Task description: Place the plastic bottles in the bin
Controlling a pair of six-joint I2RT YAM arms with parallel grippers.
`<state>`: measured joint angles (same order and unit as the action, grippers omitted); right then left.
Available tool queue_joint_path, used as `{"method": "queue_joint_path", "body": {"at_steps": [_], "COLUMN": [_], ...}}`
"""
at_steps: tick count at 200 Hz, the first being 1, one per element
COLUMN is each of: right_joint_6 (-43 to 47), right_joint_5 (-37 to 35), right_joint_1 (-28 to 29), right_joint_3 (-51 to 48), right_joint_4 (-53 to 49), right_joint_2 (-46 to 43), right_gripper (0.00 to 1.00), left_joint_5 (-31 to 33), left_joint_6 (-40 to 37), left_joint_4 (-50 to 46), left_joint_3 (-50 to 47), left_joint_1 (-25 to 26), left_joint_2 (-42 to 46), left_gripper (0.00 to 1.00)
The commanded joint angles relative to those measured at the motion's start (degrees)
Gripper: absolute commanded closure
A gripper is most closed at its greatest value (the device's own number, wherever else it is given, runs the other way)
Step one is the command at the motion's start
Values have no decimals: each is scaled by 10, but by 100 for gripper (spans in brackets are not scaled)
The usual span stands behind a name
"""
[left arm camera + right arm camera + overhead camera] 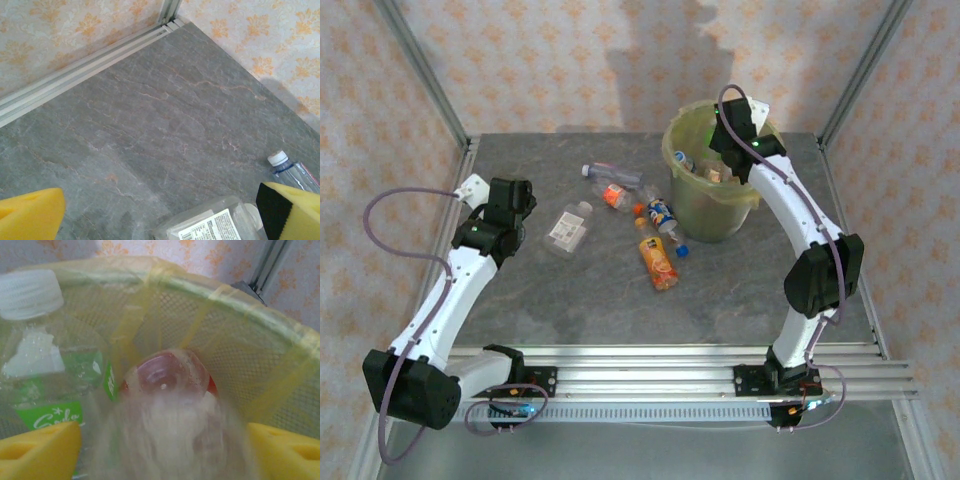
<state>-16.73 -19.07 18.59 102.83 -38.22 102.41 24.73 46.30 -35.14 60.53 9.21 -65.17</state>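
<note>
The bin (677, 195), lined with a yellow-green bag, stands at the back right with bottles inside (708, 170). My right gripper (730, 150) hangs over it, open. In the right wrist view a blurred clear bottle with a red label (170, 405) lies loose between the spread fingers of my right gripper (162, 450), beside a green-labelled bottle (45, 365) inside the bin's mesh wall (240, 340). Several plastic bottles lie on the table: a clear white-labelled one (568, 226), a red one (615, 195), a blue one (663, 215), an orange one (660, 262). My left gripper (518, 215) is open to the left of the white-labelled bottle (210, 225).
Another clear bottle with a white cap (603, 172) lies further back, also seen as a capped bottle (287, 167) in the left wrist view. A metal rail (80, 70) runs along the left wall. Patterned walls close in the grey table (570, 300).
</note>
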Motion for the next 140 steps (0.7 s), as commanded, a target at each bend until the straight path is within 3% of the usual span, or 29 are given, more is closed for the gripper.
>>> {"method": "queue_joint_path", "body": {"at_steps": [1, 42, 140], "right_joint_6": [0, 22, 46], "right_joint_5": [-13, 28, 127], "right_joint_1": [0, 0, 13], "right_joint_3": [36, 67, 71], "right_joint_4": [-44, -76, -119], "right_joint_2": [-23, -48, -107], "right_gripper": [8, 0, 1], "left_joint_5": [-4, -28, -194], "left_joint_6": [-19, -46, -169], "left_joint_4": [2, 10, -31], "left_joint_3": [25, 33, 49], "left_joint_1": [-4, -4, -3], "left_joint_2": [-5, -13, -66], "left_gripper": [0, 0, 0]}}
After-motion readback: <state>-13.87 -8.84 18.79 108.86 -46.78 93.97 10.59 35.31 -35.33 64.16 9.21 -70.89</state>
